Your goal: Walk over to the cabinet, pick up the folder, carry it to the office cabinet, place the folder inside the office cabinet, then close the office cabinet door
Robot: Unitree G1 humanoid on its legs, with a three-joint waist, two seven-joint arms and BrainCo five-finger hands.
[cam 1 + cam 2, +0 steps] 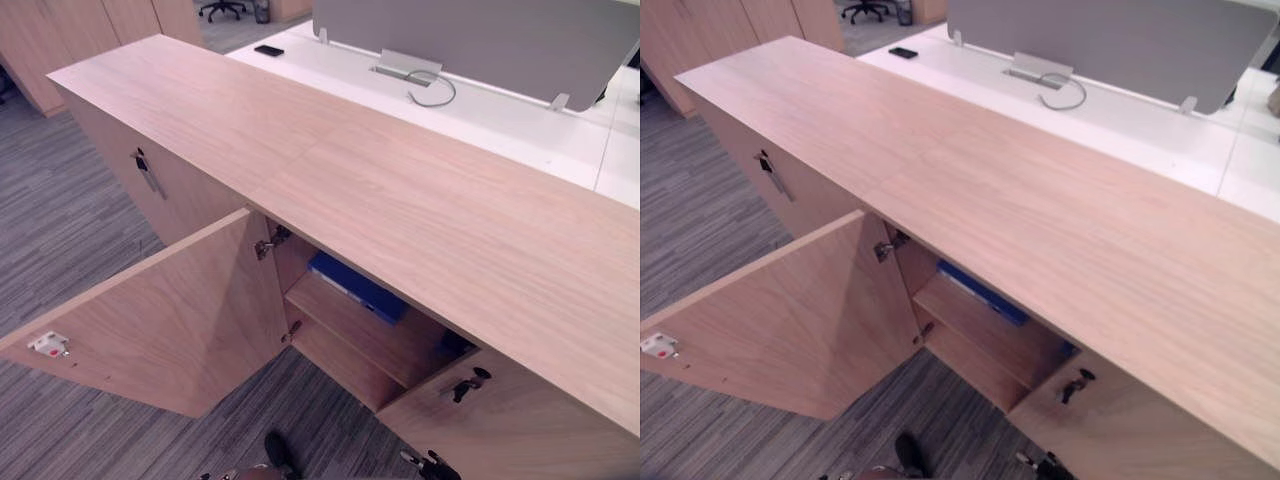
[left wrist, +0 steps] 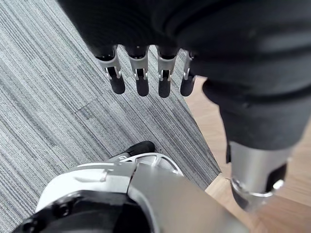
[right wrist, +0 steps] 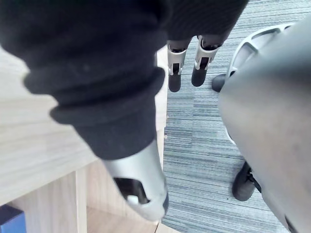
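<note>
The blue folder (image 1: 358,287) lies on the shelf inside the office cabinet (image 1: 420,200), so I'd lay my left hand (image 2: 140,73) flat on the outer face of the door (image 1: 170,320), near its free edge, and push it steadily shut. Both it and my right hand (image 3: 175,73) hang empty, fingers straight. The eye views show the door's full swing; my right wrist view shows the folder's corner.

A black phone (image 1: 268,50) and a looped grey cable (image 1: 432,92) lie on the white desk (image 1: 510,120)
</note>
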